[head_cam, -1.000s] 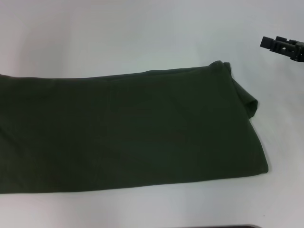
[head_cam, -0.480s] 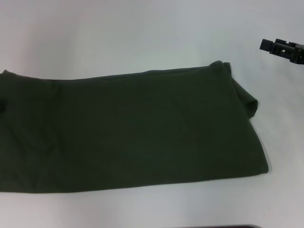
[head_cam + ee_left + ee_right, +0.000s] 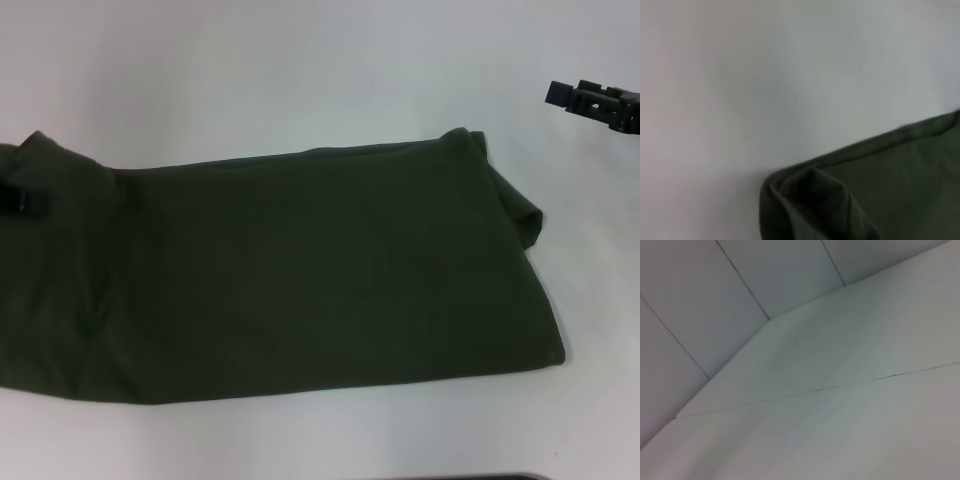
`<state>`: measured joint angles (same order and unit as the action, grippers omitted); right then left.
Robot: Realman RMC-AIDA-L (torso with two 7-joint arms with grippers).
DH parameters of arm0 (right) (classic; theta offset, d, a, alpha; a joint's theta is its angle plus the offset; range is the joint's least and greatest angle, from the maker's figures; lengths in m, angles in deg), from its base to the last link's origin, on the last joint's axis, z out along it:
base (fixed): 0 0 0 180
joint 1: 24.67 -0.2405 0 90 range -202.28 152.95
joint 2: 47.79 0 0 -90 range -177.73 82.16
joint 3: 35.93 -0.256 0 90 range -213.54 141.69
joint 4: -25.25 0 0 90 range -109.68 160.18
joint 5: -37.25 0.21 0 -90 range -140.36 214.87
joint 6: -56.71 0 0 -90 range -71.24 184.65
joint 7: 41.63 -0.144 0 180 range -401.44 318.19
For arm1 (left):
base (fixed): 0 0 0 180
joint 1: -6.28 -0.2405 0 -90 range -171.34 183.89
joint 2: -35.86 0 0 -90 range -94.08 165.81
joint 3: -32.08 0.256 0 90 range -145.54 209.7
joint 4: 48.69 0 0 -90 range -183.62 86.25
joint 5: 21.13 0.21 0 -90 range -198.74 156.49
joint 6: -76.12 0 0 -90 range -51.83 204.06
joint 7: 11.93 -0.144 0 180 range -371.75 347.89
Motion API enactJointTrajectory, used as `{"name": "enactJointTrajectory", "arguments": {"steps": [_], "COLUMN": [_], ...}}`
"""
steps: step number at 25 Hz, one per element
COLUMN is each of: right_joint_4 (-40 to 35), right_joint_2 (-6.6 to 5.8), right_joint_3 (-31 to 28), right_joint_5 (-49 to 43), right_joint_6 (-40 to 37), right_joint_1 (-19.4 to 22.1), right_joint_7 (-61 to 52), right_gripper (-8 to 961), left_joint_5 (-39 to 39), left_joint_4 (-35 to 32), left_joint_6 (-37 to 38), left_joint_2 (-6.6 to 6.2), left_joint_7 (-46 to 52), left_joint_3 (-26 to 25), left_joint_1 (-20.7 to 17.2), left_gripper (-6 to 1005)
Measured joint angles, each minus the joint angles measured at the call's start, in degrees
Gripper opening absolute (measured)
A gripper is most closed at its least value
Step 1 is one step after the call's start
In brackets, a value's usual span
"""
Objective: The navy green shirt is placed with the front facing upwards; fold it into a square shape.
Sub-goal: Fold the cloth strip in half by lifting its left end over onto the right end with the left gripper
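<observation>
The dark olive-green cotton shirt (image 3: 300, 270) is soft, matt cloth with stitched hems. The white desk (image 3: 300, 70) beneath looks smooth and faintly sheened. The black right gripper (image 3: 592, 103) looks like matt hard plastic.

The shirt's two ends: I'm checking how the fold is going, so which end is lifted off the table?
The navy green shirt's left end, bunched and raised at the left gripper. Its right end lies flat, far from the right gripper.
</observation>
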<state>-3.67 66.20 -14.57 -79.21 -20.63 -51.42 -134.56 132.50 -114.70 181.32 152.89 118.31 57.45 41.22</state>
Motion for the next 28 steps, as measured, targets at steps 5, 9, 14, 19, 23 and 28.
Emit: {"name": "enactJointTrajectory", "arguments": {"steps": [5, 9, 14, 19, 23, 28], "right_joint_4": [0.0, 0.0, 0.0, 0.0, 0.0, 0.0], "right_joint_2": [0.03, 0.06, 0.08, 0.07, 0.09, 0.22], "right_joint_3": [0.0, 0.0, 0.0, 0.0, 0.0, 0.0], "right_joint_5": [0.0, 0.0, 0.1, 0.1, 0.0, 0.1], "right_joint_6": [0.0, 0.0, 0.0, 0.0, 0.0, 0.0], "right_joint_1": [-0.1, -0.1, -0.1, -0.1, -0.1, -0.1], "right_joint_7": [0.1, 0.1, 0.1, 0.0, 0.0, 0.0], "right_gripper": [748, 748, 748, 748, 748, 748], "left_joint_5": [-2.8, -5.0, -5.7, -5.7, -5.8, -7.3], "left_joint_4": [-0.3, -0.4, -0.5, -0.5, -0.7, -1.3], "left_joint_6": [0.3, 0.8, 1.6, 1.9, 2.1, 2.6], "left_joint_2": [0.33, 0.33, 0.32, 0.3, 0.78, 1.78], "left_joint_7": [2.4, 3.7, 4.9, 5.9, 6.4, 6.8], "left_joint_3": [0.2, 0.3, 0.4, 1.7, 1.7, 1.9], "left_joint_1": [0.4, 0.6, 1.5, 2.4, 3.2, 4.0], "left_gripper": [37, 36, 36, 36, 36, 36]}}
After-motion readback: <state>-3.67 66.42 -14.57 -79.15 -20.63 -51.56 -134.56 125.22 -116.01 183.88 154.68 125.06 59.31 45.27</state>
